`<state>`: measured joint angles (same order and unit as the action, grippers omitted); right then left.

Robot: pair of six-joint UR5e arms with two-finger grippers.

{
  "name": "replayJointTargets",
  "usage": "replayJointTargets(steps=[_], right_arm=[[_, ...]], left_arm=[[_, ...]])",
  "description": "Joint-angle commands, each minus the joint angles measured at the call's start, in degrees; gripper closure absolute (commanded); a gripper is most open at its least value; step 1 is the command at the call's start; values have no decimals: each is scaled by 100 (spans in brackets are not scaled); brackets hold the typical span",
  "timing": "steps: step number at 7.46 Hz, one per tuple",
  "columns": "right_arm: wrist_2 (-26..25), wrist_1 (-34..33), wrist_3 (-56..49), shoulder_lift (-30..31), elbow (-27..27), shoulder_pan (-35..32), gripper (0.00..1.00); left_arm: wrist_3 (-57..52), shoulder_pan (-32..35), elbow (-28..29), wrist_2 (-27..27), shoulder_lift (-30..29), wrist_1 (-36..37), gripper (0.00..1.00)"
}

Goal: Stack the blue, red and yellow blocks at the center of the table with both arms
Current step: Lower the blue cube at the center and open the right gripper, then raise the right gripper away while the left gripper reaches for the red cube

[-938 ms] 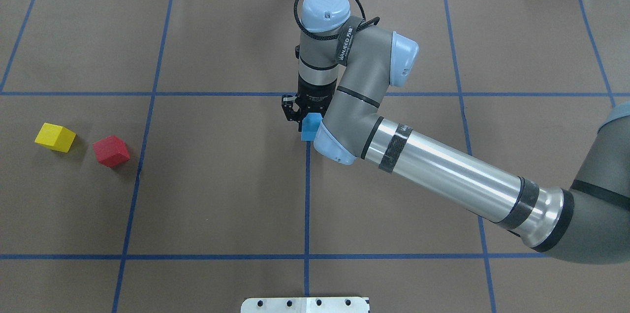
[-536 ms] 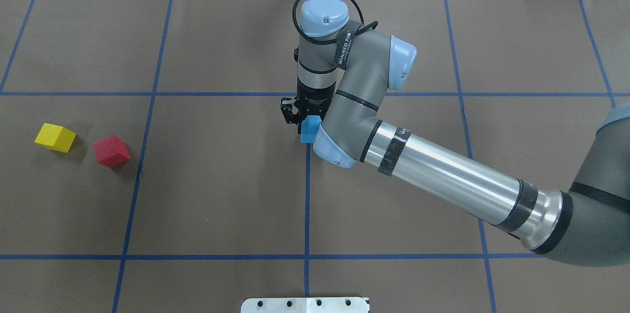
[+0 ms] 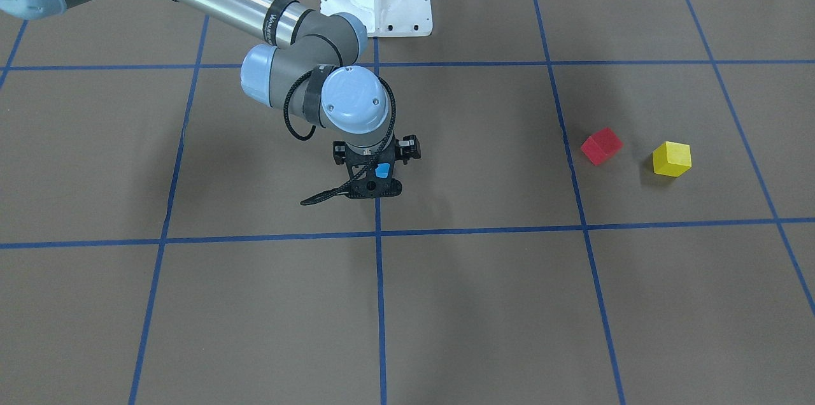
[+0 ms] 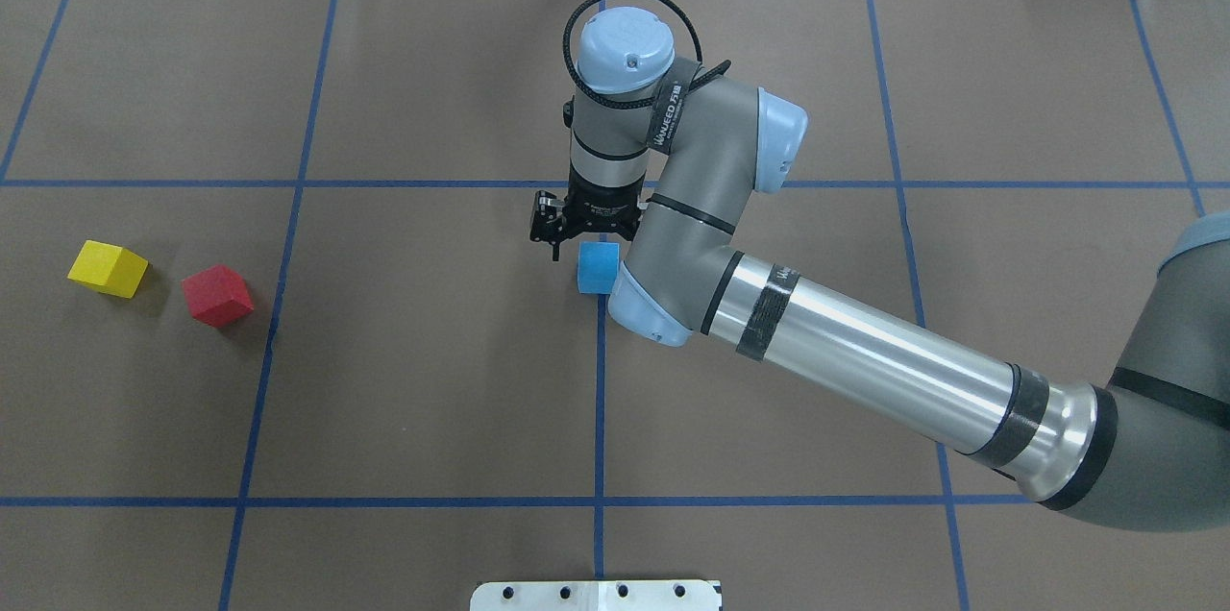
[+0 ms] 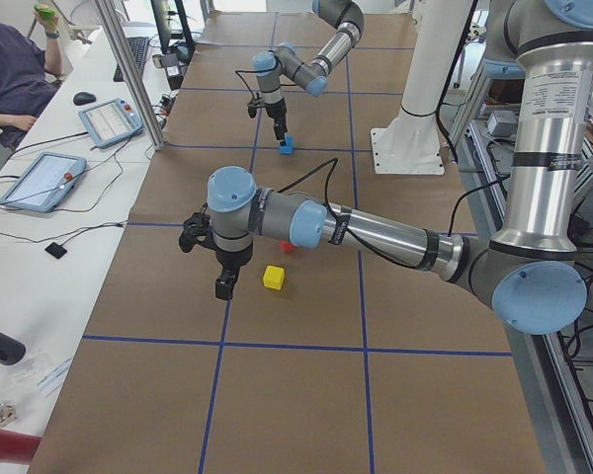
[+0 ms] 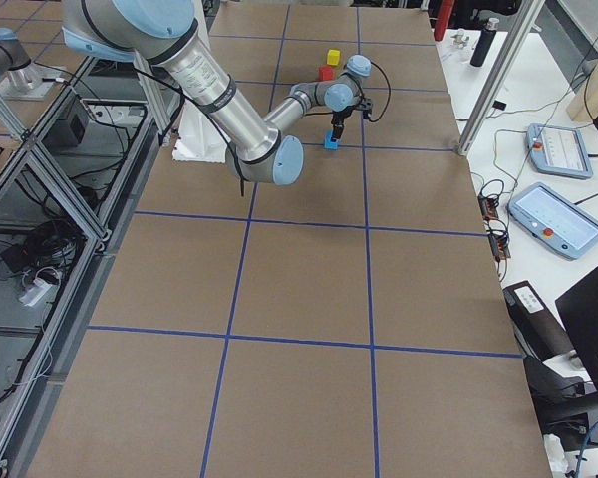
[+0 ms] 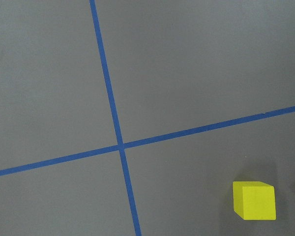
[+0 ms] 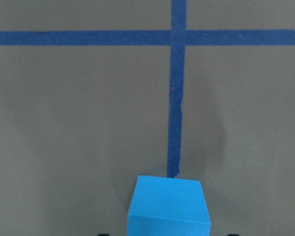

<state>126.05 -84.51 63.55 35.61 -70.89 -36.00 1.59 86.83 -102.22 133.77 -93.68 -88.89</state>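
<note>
R hand (image 4: pixel 586 236), fingers apart, hovers just over blue block (image 4: pixel 598 267) sitting mid-bench (image 4: pixel 432 380) on the tape line (image 4: pixel 600 380), so a skewed pull-away cld clip & shove it off-centre; L hand (image 5: pixel 225 284) near yellow block (image 5: pixel 273 277), empty, can't tell if open or shut.
</note>
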Motion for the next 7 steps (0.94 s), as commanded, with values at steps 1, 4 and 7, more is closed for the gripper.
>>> replayJointTargets(steps=[1,4,7], right_arm=[[-2,-345,-18,382,-825,-773,0],[7,-435,-2107,1665,-1243,-2083,0],[33,-382,-3970,2309,-989,-2876,0]], left_arm=[[1590,-810,-200,-62,-335,-58,0],[4507,-2262,-990,-860,-432,-172,0],[7009,-3880,-958,-2203,-388,-1122,0]])
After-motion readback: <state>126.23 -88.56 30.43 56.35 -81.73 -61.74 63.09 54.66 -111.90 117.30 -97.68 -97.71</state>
